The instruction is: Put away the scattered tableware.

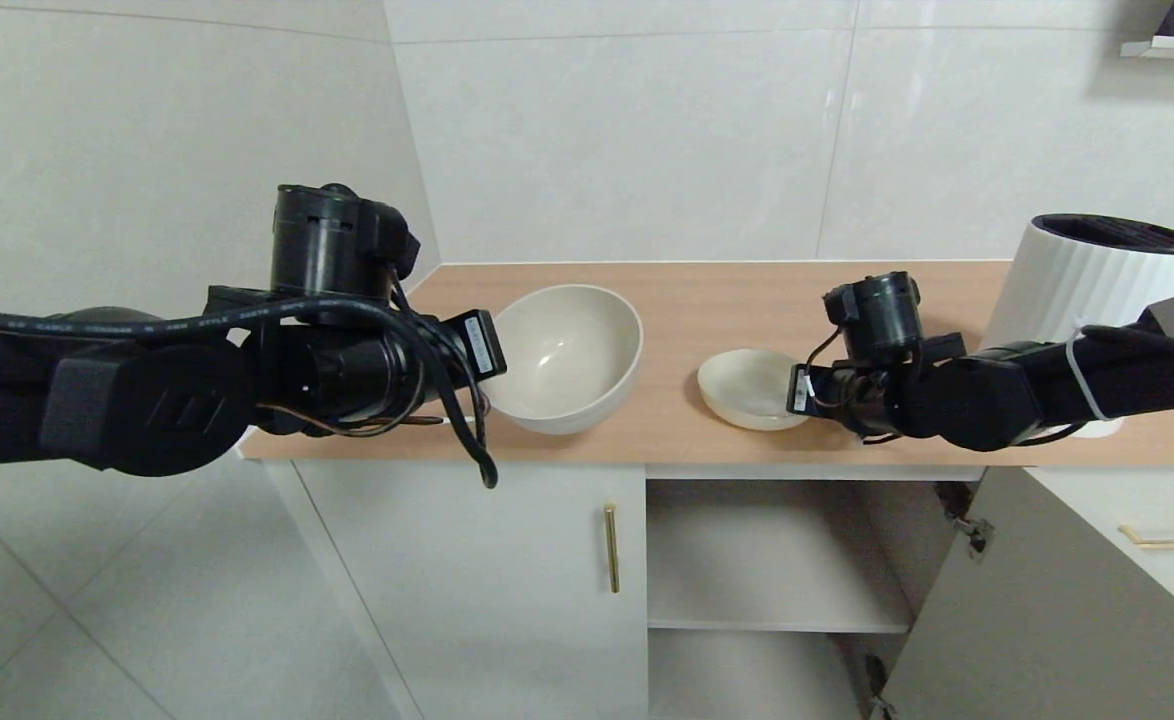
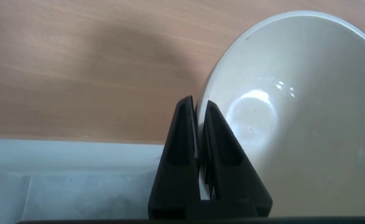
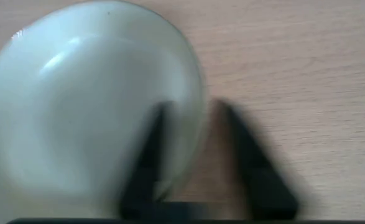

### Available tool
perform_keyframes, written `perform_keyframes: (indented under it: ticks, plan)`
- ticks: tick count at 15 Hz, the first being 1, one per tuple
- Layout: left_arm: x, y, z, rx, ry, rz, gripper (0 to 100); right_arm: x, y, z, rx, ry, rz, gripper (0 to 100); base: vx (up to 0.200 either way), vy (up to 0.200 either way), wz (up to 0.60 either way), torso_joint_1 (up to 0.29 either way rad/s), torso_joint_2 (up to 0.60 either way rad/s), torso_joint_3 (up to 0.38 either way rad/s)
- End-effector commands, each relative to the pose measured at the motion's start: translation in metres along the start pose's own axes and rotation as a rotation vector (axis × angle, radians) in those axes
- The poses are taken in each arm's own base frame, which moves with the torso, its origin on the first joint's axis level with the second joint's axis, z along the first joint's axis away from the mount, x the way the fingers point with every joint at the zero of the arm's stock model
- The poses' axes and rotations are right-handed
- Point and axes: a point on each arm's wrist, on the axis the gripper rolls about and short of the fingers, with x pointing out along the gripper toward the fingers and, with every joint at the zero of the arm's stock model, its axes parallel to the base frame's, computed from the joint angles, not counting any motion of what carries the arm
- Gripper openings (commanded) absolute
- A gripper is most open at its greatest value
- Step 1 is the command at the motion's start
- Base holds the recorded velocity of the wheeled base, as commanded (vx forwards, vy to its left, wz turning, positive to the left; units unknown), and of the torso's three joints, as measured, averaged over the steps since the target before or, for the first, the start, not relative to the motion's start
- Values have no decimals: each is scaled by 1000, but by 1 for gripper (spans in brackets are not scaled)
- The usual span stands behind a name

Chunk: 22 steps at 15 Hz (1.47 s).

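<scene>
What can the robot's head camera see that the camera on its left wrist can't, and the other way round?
Only the head view: the small dish, the ribbed white container and the open cabinet below. Only the left wrist view: the left end effector shut on the rim of the large bowl, one finger inside and one outside. Both: that bowl and the wooden counter.

We see the bowl cut off by the left wrist view's edges. The dish and the right gripper are blurred to us. The right arm hides part of the canister.
</scene>
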Motion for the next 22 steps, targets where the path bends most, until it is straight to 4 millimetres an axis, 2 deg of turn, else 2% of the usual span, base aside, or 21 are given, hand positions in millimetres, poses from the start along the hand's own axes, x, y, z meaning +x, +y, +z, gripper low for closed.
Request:
perform_keyframes:
  ticks: [1, 5, 8, 10, 13, 15, 18, 22]
  plan:
    - [0, 0, 0, -1, -1, -1, 0, -9, 0, 7, 10, -22, 9, 0, 0, 0, 0, 0, 0, 0]
    - [-2, -2, 0, 2, -3, -5, 0, -26, -2, 19, 31, -54, 26, 0, 0, 0, 0, 0, 0, 0]
    - [-4, -2, 0, 3, 0, -7, 0, -30, -4, 19, 30, -52, 27, 0, 0, 0, 0, 0, 0, 0]
    - [-29, 11, -16, 14, 38, 12, 0, -76, -14, 12, 11, -15, 129, 0, 0, 0, 0, 0, 0, 0]
    - [-55, 19, -38, 52, 93, -5, 0, -127, -30, -3, -9, 47, 300, 0, 0, 0, 0, 0, 0, 0]
    - [-67, 26, -49, 57, 130, -22, 0, -147, -39, -8, -14, 53, 341, 0, 0, 0, 0, 0, 0, 0]
    - [-72, 31, -59, 61, 159, -19, 0, -156, -49, -27, -34, 102, 348, 0, 0, 0, 0, 0, 0, 0]
    - [-69, 33, -62, 59, 173, -11, 0, -152, -51, -33, -52, 125, 337, 0, -50, 0, 0, 1, 2, 2]
